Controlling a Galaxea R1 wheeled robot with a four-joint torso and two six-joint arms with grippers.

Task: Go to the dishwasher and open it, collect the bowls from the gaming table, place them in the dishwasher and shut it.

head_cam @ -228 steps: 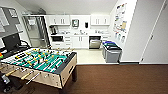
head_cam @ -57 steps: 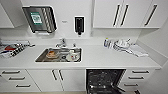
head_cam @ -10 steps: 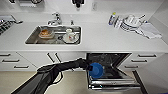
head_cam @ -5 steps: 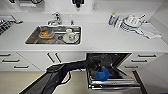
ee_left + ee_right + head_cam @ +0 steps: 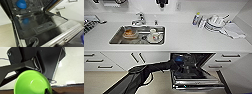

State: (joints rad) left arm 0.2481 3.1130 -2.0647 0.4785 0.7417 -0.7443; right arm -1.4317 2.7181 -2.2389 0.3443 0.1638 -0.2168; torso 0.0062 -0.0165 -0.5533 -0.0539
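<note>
Now the big white counter [image 5: 189, 37] runs across the kitchen, and the dishwasher [image 5: 194, 72] sits under it with its door [image 5: 50, 31] dropped flat, so bowls can go in from above. Next comes the left arm [image 5: 146, 72], reaching toward the open dishwasher; I cannot tell if its hand is open or closed. Inside, the blue bowl [image 5: 21, 4] sits upside down on the floor of the tub, probably so water can run off. The green bowl [image 5: 31, 83] is pinched at its rim by the right gripper [image 5: 47, 91], most likely waiting its turn
</note>
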